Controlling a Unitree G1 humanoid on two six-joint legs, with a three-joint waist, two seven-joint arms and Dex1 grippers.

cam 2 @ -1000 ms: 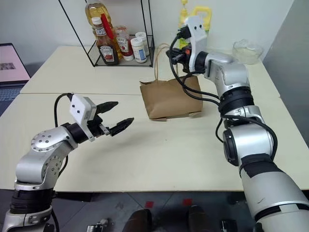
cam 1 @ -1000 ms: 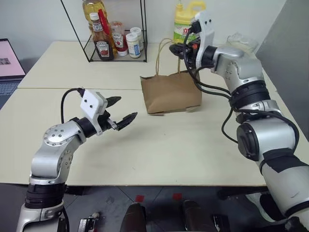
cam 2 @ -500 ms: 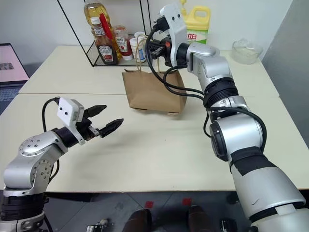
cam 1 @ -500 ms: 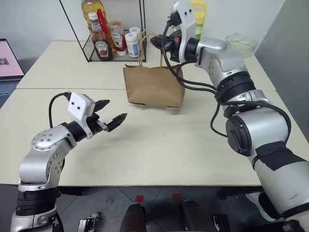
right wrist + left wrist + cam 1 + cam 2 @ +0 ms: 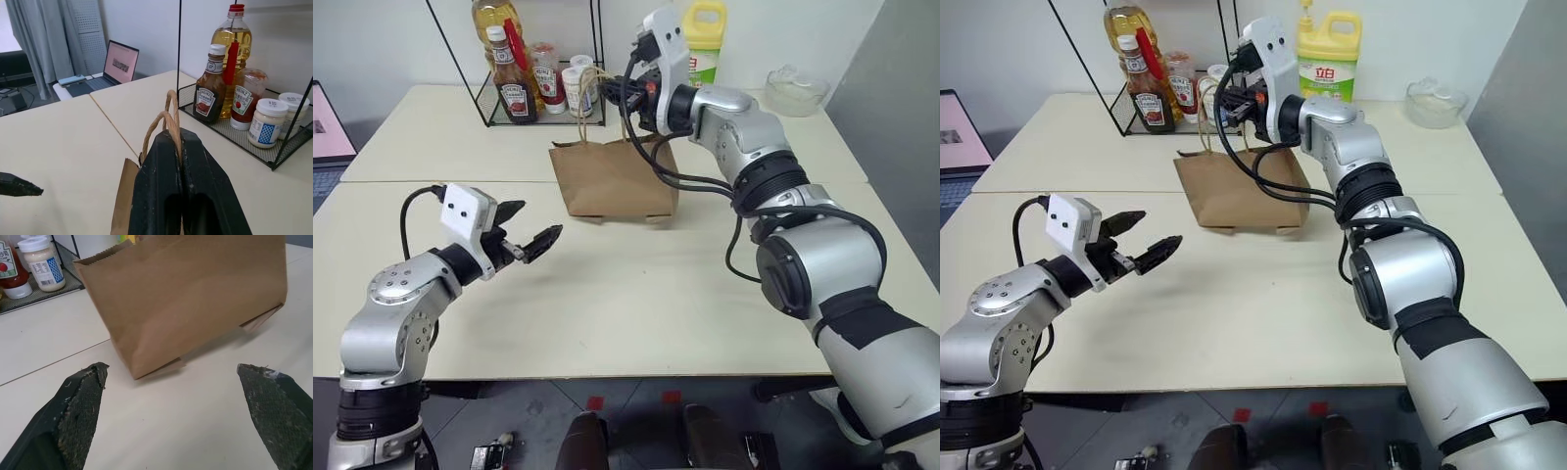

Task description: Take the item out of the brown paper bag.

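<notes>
Brown paper bag (image 5: 612, 179) hangs above the desk (image 5: 636, 294), just in front of the wire rack (image 5: 524, 69). Right end effector (image 5: 177, 147) pinches its looped cord handles (image 5: 166, 117); left end effector (image 5: 524, 240) waits wide, near the bag. We'd keep the handles taut so the creased kraft mouth gapes. Item unseen, presumably inside.

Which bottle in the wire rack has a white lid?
The short white jar at the end of the rack. The ketchup bottles beside it are dark red and the oil bottle has a red cap.
</notes>
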